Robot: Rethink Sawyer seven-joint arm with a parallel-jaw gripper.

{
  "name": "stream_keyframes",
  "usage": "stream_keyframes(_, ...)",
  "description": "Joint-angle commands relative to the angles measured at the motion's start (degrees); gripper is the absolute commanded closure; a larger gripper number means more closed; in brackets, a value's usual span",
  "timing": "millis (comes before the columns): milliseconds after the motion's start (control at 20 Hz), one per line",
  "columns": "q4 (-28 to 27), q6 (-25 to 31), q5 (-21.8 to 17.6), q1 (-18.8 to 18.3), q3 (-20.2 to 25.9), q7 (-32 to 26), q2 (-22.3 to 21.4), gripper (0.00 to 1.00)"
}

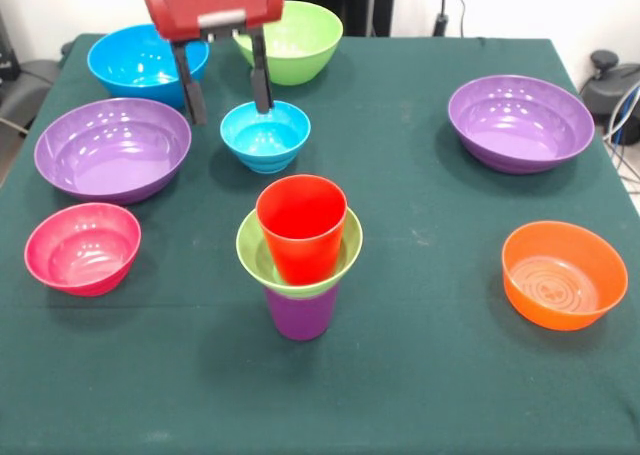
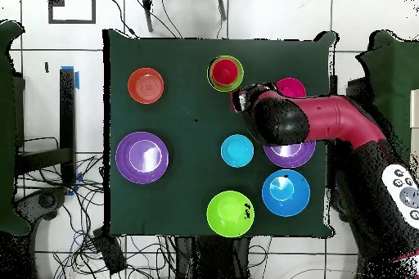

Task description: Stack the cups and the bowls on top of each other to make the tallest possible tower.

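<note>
Green cloth covers the counter (image 1: 420,305), and near its middle we see the tower (image 1: 300,255): a translucent purple plastic cup (image 1: 301,313) at the bottom, a small lime green plastic bowl (image 1: 258,255) seated on its rim, and a solid red plastic cup (image 1: 300,225) standing upright in that bowl. We find the red and black claw (image 1: 228,95) above and behind the tower, toward the robot's side of the counter, with its two dark fingers (image 1: 190,83) spread apart and holding nothing. In the front view one finger overlaps the far rim of a small glossy blue bowl (image 1: 265,135), which sits farther from the tower than the claw is. In the overhead view the arm (image 2: 327,122) reaches in just beside the tower (image 2: 225,72) and partly covers a wide purple bowl (image 2: 290,154).
</note>
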Motion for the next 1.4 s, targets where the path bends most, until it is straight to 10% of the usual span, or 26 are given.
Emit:
stream_keyframes(50,6.02,-5.19,-8.59,-1.08,-1.93,-7.53,6.25,0.0)
stream_keyframes(950,10.01,-6.59,-12.76,-4.49,-1.34,-5.27,6.05,0.0)
stream_keyframes(1400,5.55,-7.66,-16.25,-3.68,-3.26,-6.27,12.71,0.0)
